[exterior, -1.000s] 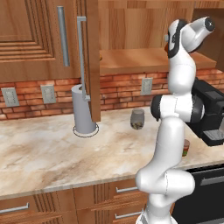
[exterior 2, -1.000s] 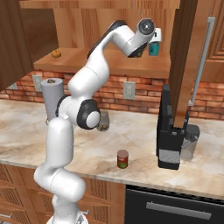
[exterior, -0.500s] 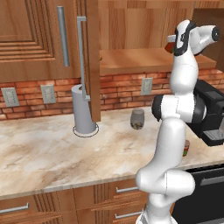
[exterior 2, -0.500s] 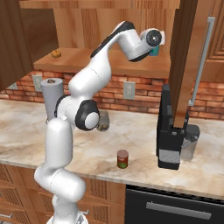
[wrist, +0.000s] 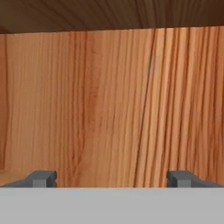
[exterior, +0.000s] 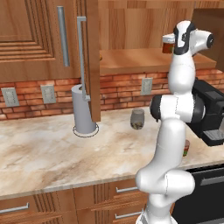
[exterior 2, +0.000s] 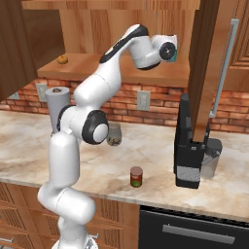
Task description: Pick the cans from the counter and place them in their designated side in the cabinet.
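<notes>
From the left base view, the arm has kept its hand at about the same height over the last second, up at the cabinet shelf. A red can stands on the shelf board just left of the hand, which suggests that one is delivered. The second red can peeks out on the surface behind the arm's lower link.

From the right base view, that can on the surface is short, red, metal-topped with a green-and-white label, upright near the front edge, left of the black coffee machine. A teal can sits by the hand.

In the hand view, the tool is spread wide and empty, fingertips facing the bare wooden back wall.
</notes>
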### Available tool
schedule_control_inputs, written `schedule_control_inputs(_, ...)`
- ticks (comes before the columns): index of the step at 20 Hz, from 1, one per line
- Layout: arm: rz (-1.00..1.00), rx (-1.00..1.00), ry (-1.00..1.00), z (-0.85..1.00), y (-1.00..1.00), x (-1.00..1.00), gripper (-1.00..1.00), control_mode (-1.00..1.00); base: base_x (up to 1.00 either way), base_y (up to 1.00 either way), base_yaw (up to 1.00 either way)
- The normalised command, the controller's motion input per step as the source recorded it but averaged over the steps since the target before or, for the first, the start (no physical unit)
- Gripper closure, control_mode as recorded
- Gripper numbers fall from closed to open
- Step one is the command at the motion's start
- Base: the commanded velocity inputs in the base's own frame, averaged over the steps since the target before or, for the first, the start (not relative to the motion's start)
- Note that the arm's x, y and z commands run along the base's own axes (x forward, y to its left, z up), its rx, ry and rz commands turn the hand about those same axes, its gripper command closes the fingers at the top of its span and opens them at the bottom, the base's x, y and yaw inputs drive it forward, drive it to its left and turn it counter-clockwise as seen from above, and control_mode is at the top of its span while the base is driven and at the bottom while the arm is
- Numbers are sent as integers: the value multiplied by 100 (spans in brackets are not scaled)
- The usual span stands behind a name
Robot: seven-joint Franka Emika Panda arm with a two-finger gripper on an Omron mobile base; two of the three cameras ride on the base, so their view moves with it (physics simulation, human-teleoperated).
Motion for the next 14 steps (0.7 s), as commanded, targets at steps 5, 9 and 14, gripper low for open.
schedule_control_inputs(5, 4, 0, -16, 35, -9, -16, -100, -100, 0, 0, 0)
schedule_control_inputs(9, 3, 1, -13, 50, -3, -14, -100, -100, 0, 0, 0)
schedule_control_inputs(14, 3, 1, -4, 42, 4, -26, -100, -100, 0, 0, 0)
